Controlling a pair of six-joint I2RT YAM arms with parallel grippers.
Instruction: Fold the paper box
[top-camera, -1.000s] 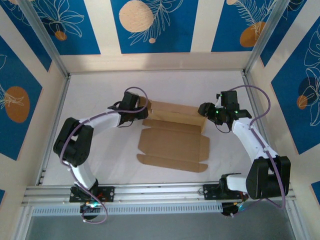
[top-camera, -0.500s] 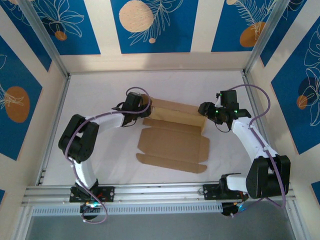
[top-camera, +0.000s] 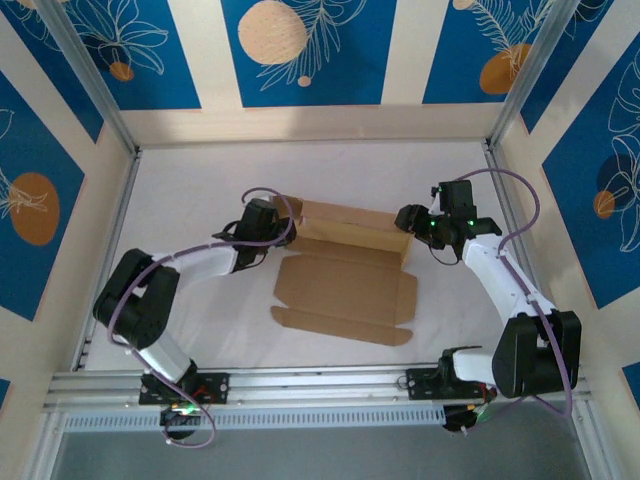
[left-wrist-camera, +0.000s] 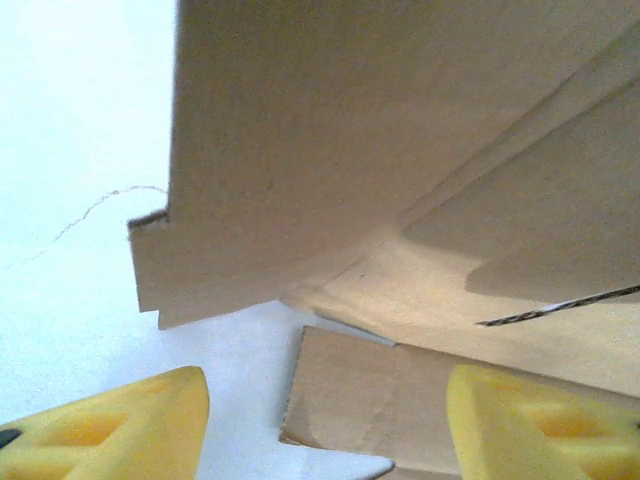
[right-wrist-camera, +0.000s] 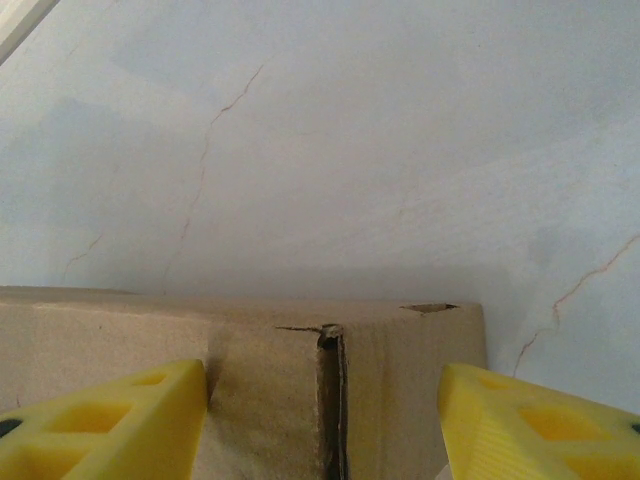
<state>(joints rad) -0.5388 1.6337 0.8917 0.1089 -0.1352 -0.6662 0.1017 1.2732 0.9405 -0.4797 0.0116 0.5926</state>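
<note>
- The walls (top-camera: 300, 50), blue panels with white leaf lines and orange discs between cream strips, close in the table on three sides, and their upper parts are cut off
- The white table (top-camera: 190, 180) shows thin hairline marks in both wrist views; an aluminium rail (top-camera: 320, 383) crosses its near edge
- The paper box (top-camera: 345, 290) lies mid-table, its base and near flaps flat and its far panel raised; how the side tabs sit is hard to make out
- The left gripper (top-camera: 285, 228) is at the raised panel's left end, its tips hidden from above; its wrist view shows the yellow fingers (left-wrist-camera: 110, 420) spread wide, gripping nothing
- The right gripper (top-camera: 405, 218) is at the panel's right end, jaws part shut either side of a slit corner, the cardboard between them
</note>
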